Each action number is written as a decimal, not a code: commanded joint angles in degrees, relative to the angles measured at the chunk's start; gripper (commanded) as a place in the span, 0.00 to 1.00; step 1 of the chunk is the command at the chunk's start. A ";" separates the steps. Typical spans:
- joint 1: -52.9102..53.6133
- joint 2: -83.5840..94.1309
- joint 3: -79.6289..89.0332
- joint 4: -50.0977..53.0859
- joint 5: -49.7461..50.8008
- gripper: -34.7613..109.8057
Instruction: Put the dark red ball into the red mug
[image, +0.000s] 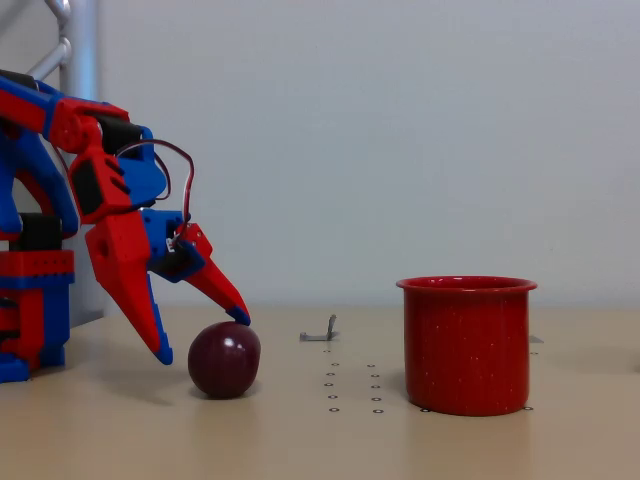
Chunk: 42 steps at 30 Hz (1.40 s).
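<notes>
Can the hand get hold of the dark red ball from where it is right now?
Probably yes. The hand is open and right at the ball, one finger tip at the ball's top, the other low on its left. Nothing lies between them. The mug stands well off to the right in the fixed view.

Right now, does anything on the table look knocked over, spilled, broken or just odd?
Nothing stands out. The red mug stands upright on the table, apart from the dark red ball, which rests whole on the surface. The pincer is open around the ball's upper left. A small grey metal piece lies behind.
</notes>
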 joint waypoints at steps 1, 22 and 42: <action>-0.70 -0.44 -3.60 -2.29 1.05 0.53; -4.57 -6.42 -4.66 -5.10 3.96 0.48; -6.15 -7.38 -9.93 -5.71 6.33 0.35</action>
